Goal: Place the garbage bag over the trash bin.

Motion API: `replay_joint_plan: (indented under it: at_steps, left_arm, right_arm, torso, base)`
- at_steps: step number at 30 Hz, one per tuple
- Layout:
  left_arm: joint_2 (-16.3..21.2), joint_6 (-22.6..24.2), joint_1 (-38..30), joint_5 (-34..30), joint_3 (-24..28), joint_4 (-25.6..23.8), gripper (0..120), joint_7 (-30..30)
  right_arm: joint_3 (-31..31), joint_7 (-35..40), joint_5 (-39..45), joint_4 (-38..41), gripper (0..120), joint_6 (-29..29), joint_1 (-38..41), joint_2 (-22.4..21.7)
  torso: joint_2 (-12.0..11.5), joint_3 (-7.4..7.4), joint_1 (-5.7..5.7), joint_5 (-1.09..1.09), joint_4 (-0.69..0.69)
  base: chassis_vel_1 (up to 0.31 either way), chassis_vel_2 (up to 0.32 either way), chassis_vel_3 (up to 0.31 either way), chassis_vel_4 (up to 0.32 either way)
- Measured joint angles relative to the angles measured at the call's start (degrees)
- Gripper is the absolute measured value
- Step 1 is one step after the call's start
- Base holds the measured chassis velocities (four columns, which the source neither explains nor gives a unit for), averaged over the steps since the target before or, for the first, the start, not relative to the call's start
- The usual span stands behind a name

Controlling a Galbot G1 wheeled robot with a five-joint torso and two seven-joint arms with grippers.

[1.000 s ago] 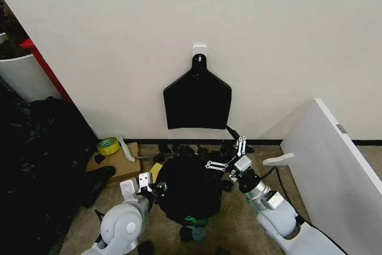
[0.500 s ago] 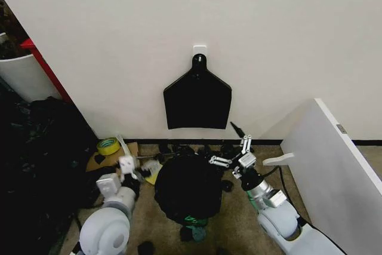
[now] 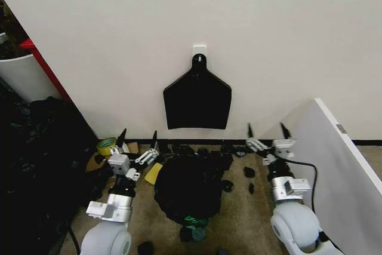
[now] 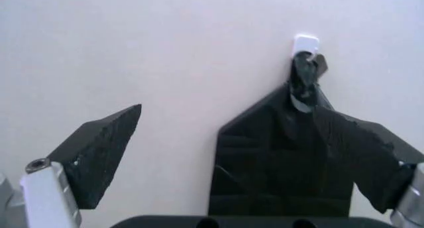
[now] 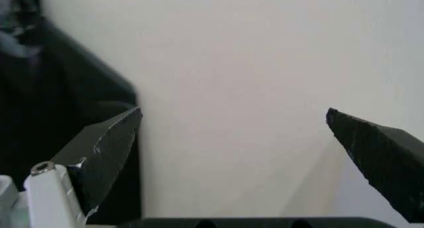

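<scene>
Down at six o'clock in the head view, the garbage bag (image 3: 190, 188) covers the trash bin, draped over it as a dark glossy mound so that none of the bin's own surface can be made out. What lies inside cannot be seen. Small black scraps (image 3: 247, 172) are scattered on the floor around it, toward twelve and three o'clock from the bag.

At nine o'clock from the bag, the left gripper (image 3: 138, 137) is raised clear of it with its fingers spread wide and nothing between them. At three o'clock, the right gripper (image 3: 266, 131) is held up likewise, fingers wide apart and empty, just beside a slanted white panel (image 3: 334, 159).

Straight above the bag, a flat fan-shaped bundle of black bags (image 3: 197, 101) hangs from a white hook (image 3: 199, 48) on the wall. A roll of yellow tape (image 3: 107, 145) lies near the left gripper.
</scene>
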Motion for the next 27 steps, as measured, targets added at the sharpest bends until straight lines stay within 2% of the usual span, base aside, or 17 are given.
replay_joint_plan:
  at_steps: [4,12,27]
  left_arm:
    - [-0.93,1.26,0.7,-0.47,-1.86,-0.66,100,1.17]
    - [-2.2,2.55,3.11,0.01,-0.99,-3.13,100,0.16]
    - [-0.39,2.12,4.11,0.24,1.55,-3.37,100,-0.77]
  right_arm:
    - [3.23,-3.22,-0.06,1.27,100,2.14,-2.34,2.73]
    - [1.63,-6.93,2.65,1.46,100,6.68,-3.44,3.32]
    - [0.71,-9.8,1.21,0.88,100,9.04,-4.42,4.47]
  torso:
    - [0.0,0.0,0.0,0.0,0.0]
    - [0.0,0.0,0.0,0.01,0.01]
    - [0.0,0.0,0.0,0.0,0.0]
  base:
    - [0.0,0.0,0.0,0.0]
    - [0.0,0.0,0.0,0.0]
    - [0.0,0.0,0.0,0.0]
